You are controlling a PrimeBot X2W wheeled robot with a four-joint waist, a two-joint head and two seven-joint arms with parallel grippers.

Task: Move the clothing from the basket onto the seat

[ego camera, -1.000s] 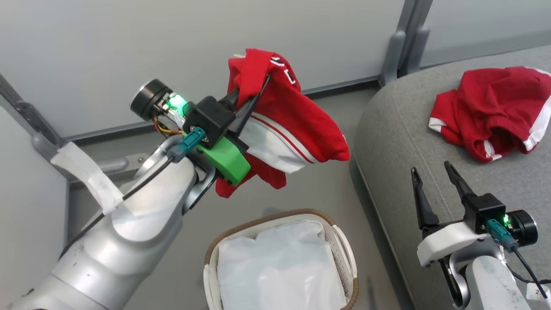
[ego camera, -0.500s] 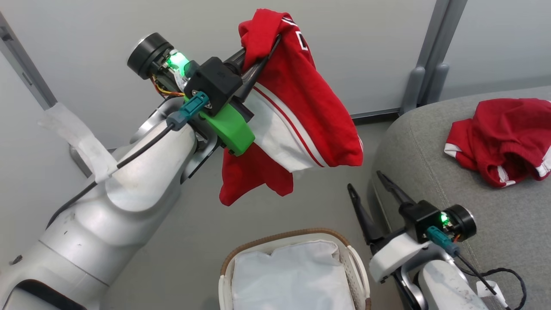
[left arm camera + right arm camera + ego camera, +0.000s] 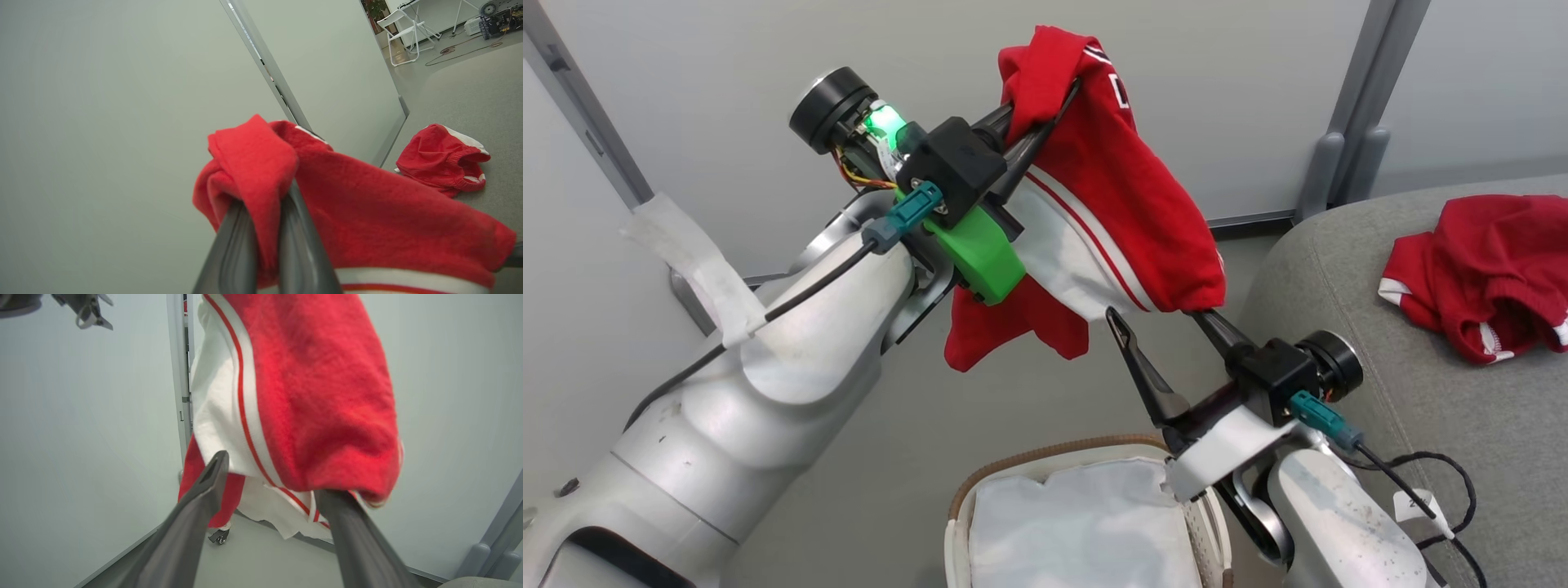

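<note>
**Left gripper (image 3: 1062,94) clamped on a red garment (image 3: 1127,212), up high**

Left gripper was squeezed tight on a bunched fold at the top of the garment. The rest hung loose in the air with its white panel and stripes showing, over the floor and above the basket (image 3: 1045,451). The basket showed its white liner (image 3: 1078,523), with no red in the part I could see. Right gripper (image 3: 1156,318) sat just under the hanging hem with its fingers spread wide, gripping nothing. One fingertip was right at the hem, but I couldn't tell if it actually touched. Further right, the seat (image 3: 1339,343) had the second garment (image 3: 1486,269) lying crumpled on it.

My guess was that this stuff was light, floppy and not fragile at all, so it would swing and drape wherever. A pinch on a thick fold or the hem looked like a safer hold than one thin layer.
</note>
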